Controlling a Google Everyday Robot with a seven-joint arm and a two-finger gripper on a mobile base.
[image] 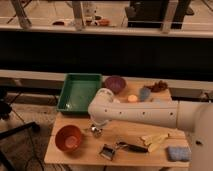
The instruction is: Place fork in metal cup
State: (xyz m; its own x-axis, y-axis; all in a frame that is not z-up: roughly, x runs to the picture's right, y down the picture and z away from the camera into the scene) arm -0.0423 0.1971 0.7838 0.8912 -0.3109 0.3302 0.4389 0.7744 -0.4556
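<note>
The metal cup (95, 132), small and shiny, stands on the wooden table (125, 130) just right of the orange bowl (69, 138). My gripper (95, 126) hangs at the end of the white arm (145, 114), directly over the cup and partly hiding it. A slim dark-handled utensil (133, 147), apparently the fork, lies flat near the table's front edge, right of a squarish metal piece (107, 151) and well apart from the gripper.
A green tray (79, 92) sits at the back left with a purple bowl (115, 83) beside it. An orange ball (132, 98), a small blue cup (145, 93) and a brown item (159, 86) are at the back right. A yellow item (155, 140) and a blue sponge (175, 153) lie front right.
</note>
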